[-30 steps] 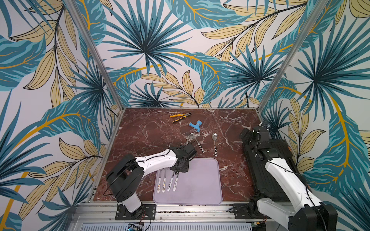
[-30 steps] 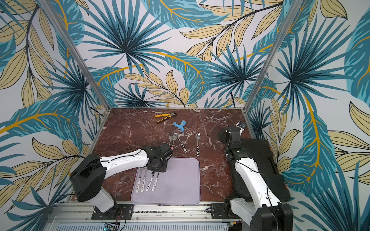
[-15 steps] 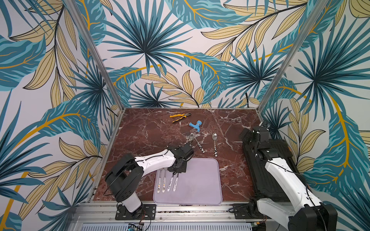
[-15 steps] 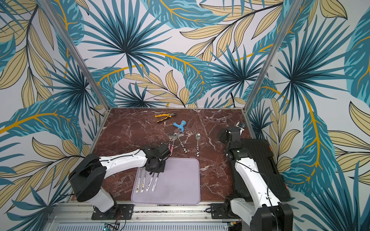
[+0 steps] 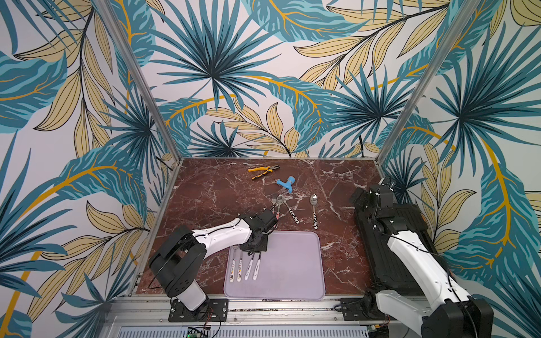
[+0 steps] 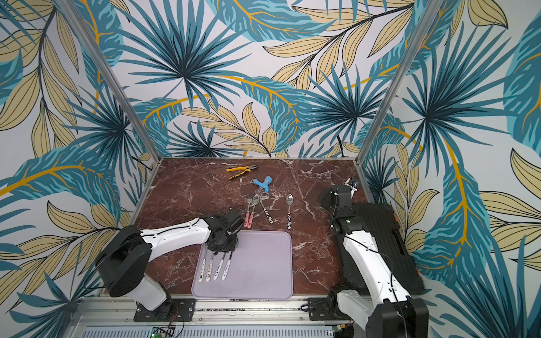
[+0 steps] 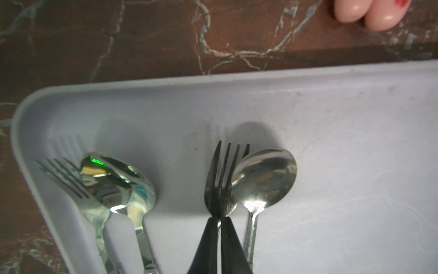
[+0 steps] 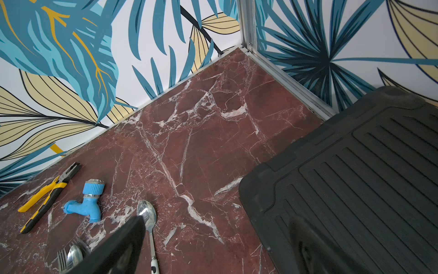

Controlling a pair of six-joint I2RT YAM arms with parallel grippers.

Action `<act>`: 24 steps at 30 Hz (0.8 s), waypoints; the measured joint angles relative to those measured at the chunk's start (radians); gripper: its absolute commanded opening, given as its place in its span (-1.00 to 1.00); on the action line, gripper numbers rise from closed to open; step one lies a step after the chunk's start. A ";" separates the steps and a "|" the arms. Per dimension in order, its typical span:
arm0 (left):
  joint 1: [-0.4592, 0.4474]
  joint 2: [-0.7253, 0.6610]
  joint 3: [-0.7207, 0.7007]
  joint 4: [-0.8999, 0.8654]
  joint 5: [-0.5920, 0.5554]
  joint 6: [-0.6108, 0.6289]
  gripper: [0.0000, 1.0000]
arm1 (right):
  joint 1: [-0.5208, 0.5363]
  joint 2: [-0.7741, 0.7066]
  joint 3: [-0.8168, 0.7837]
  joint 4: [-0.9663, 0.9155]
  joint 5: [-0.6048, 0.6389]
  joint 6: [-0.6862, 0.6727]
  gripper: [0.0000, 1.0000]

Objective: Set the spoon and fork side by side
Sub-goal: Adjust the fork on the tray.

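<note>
Both top views look down from high in front over the whole table [image 5: 222,190], nearly alike. The left wrist camera hangs close above a fork [image 7: 222,175] in a corner of the tray [image 7: 331,106]. The right wrist camera looks low toward the far corner, sharing pliers [image 8: 45,197] and tap [image 8: 87,201] with them.

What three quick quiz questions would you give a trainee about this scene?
1. True or false: the left tool is shut on a fork lying on the lavender tray.
2. How many white-handled cutlery pieces lie on that tray? A) two B) four C) six
3. Fill in: near the back wall, beside the yellow-handled pliers, lies a blue plastic ____.

Key: 1 true; 2 B; 3 tap.
</note>
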 measured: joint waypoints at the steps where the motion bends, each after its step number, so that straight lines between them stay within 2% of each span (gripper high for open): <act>1: 0.000 0.000 0.000 0.002 0.000 0.003 -0.80 | 0.000 0.000 0.000 0.000 0.000 0.000 0.99; 13: 0.058 0.040 0.000 0.032 0.010 0.032 -0.80 | 0.000 0.000 0.000 0.000 0.001 0.000 0.99; 24: 0.066 0.043 0.001 0.034 0.006 0.045 -0.80 | 0.000 0.000 0.000 0.000 0.004 0.000 0.99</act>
